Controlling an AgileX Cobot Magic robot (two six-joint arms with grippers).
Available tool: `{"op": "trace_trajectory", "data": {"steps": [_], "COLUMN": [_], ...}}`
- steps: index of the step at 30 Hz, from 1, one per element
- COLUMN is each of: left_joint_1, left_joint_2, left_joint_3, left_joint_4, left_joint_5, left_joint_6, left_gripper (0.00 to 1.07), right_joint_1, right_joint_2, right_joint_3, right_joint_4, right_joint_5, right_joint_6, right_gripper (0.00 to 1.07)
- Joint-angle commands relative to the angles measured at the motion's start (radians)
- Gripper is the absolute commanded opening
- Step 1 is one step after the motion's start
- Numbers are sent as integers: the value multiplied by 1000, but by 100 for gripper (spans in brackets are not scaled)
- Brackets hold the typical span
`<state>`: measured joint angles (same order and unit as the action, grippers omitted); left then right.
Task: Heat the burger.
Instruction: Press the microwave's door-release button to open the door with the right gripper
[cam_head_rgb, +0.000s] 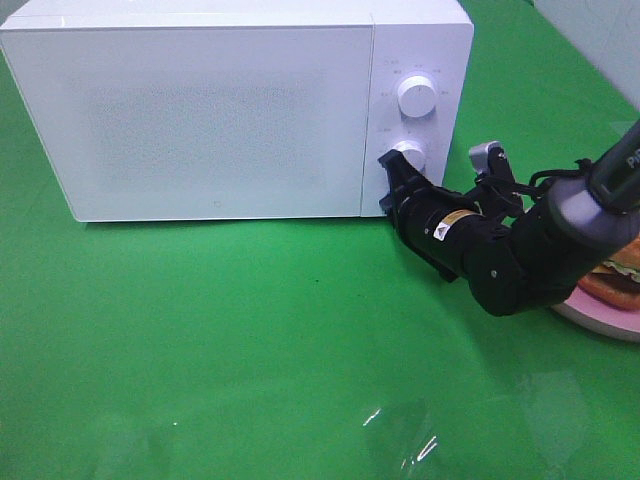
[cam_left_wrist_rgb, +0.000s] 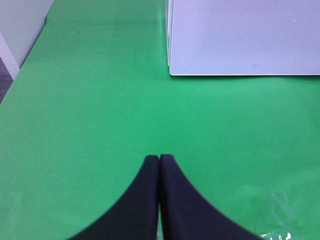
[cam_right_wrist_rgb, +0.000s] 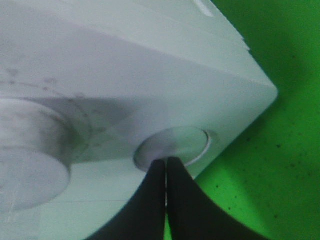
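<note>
Currently the left pincer (cam_left_wrist_rgb: 159, 165) and right pincer (cam_head_rgb: 392, 172) are closed, the right against a microwave knob (cam_head_rgb: 410, 153). The burger (cam_head_rgb: 622, 272), judged soft and loosely stacked, is seen at the right edge of the table (cam_head_rgb: 300, 350); its plate (cam_head_rgb: 598, 316) is best gripped.

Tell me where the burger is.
In the exterior high view, the burger sits on a pink plate at the right edge, partly behind the right arm.

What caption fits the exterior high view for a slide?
Shut right gripper at the lower knob of the closed microwave; burger on its pink plate outside, at right.
</note>
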<state>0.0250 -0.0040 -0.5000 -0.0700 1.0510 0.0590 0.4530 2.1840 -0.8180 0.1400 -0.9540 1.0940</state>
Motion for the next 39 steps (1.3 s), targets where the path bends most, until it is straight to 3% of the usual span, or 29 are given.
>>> {"op": "trace_trajectory", "data": {"steps": [1,13,27,33,39], "left_joint_1": [-4,-4,-4,-4,-4], "left_joint_2": [-23,-23,-23,-23,-23], "left_joint_3": [2,2,2,2,2], "left_joint_4": [-2,-2,-2,-2,-2], "left_joint_5": [-13,-13,-13,-13,-13], "left_joint_6": [2,2,2,2,2], "left_gripper": [0,0,0,0,0], "right_joint_1": [-10,-10,-10,-10,-10], "right_joint_2": [0,2,58,43,1], "right_joint_3": [-64,-68,-223,-195,-135], "right_joint_4": [106,186,212,212,94], "right_joint_5": [-69,-173,-251,-248,-239], "right_joint_6": [-17,-23,-26,-58,-280], "right_gripper": [0,0,0,0,0]}}
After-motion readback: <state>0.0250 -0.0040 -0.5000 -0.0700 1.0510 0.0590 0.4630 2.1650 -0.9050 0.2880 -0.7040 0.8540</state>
